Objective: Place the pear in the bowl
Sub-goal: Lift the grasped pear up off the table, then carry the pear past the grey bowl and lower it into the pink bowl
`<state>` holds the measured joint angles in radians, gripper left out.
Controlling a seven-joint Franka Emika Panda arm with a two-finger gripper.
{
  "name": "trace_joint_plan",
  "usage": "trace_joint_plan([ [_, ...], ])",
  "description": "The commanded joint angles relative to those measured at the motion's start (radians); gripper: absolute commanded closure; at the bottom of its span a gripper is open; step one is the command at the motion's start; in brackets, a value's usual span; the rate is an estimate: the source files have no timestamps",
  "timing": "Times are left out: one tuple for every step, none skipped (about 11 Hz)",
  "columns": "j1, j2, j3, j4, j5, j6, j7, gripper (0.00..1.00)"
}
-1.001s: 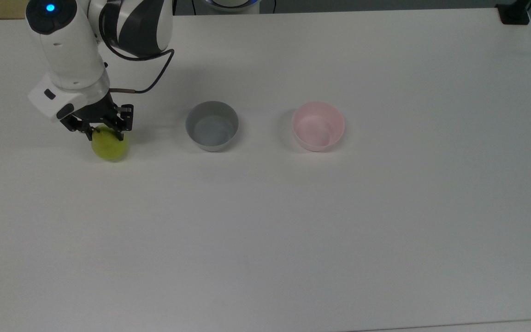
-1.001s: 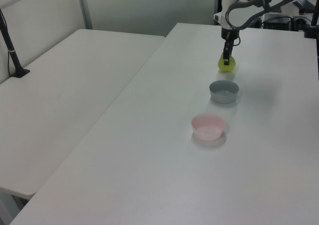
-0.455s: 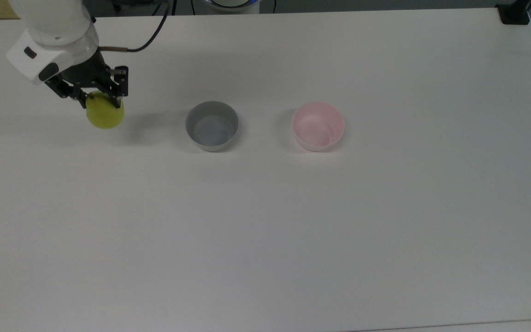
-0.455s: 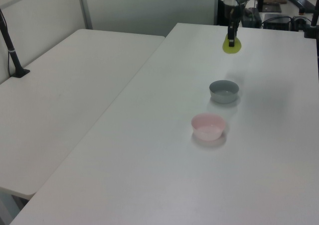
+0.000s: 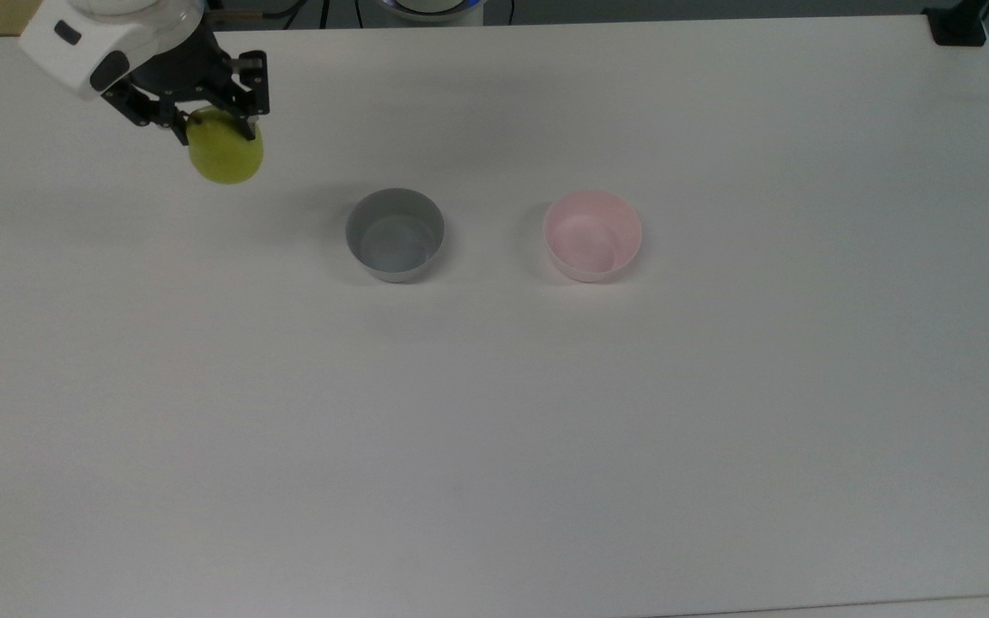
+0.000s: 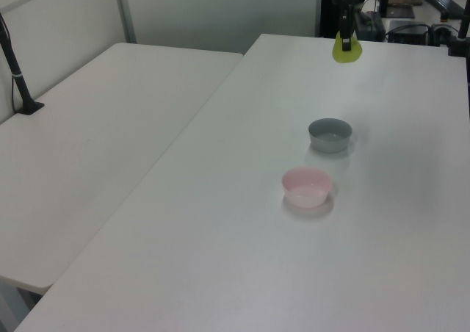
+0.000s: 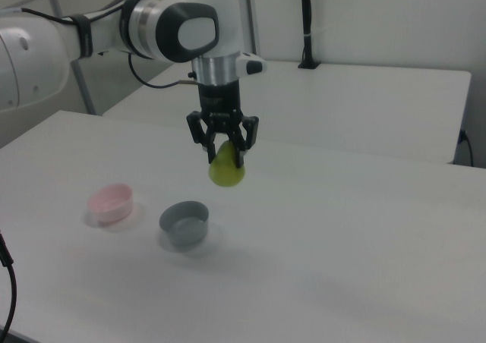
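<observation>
While the pear (image 5: 226, 154) hangs in the air at the upper left of the top view, the gripper (image 5: 211, 130) is clamped on its upper part, fingers pressed against the narrow top of the fruit with the rounded bulk hanging below them. In the right view the pear (image 7: 226, 168) sits well above the white table (image 5: 494, 429), just under the black fingers, at the middle of the frame. The bowl (image 5: 592, 235), pale pink and apparently with nothing in it, stands right of centre in the top view, and the grey bowl (image 5: 395, 234) stands between it and the held fruit. That layout is the main hazard, as I judge it: the path to the pink bowl passes over the grey one, so an early release would drop the pear into the wrong dish. The grip itself looks risky too, since the fingers hold a smooth, tapering surface with most of the weight below; a quick sideways swing could let it slip out. Releasing from too high could make the pear bounce off the rim or knock the light bowl aside.
</observation>
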<state>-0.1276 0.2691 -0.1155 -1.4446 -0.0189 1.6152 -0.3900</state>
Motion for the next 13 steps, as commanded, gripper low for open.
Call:
trace_joint_plan([
  [0.011,-0.088,0.022,0.009,0.045,-0.084,0.019,1.0],
  [0.019,-0.128,0.042,-0.011,0.062,-0.087,0.02,1.0],
  [0.046,-0.172,0.045,-0.049,0.079,-0.08,0.049,1.0],
  [0.086,-0.201,0.045,-0.081,0.082,-0.072,0.087,1.0],
  [0.123,-0.218,0.045,-0.1,0.083,-0.069,0.111,1.0],
  [0.161,-0.243,0.045,-0.126,0.085,-0.039,0.14,1.0],
  [0.19,-0.273,0.045,-0.178,0.085,0.018,0.176,1.0],
  [0.225,-0.303,0.045,-0.245,0.085,0.088,0.204,1.0],
  [0.256,-0.316,0.045,-0.288,0.083,0.144,0.235,1.0],
  [0.282,-0.317,0.046,-0.319,0.082,0.182,0.265,1.0],
  [0.313,-0.317,0.046,-0.359,0.079,0.24,0.298,1.0],
  [0.325,-0.317,0.051,-0.393,0.076,0.289,0.327,1.0],
  [0.33,-0.312,0.08,-0.423,0.073,0.32,0.33,1.0],
])
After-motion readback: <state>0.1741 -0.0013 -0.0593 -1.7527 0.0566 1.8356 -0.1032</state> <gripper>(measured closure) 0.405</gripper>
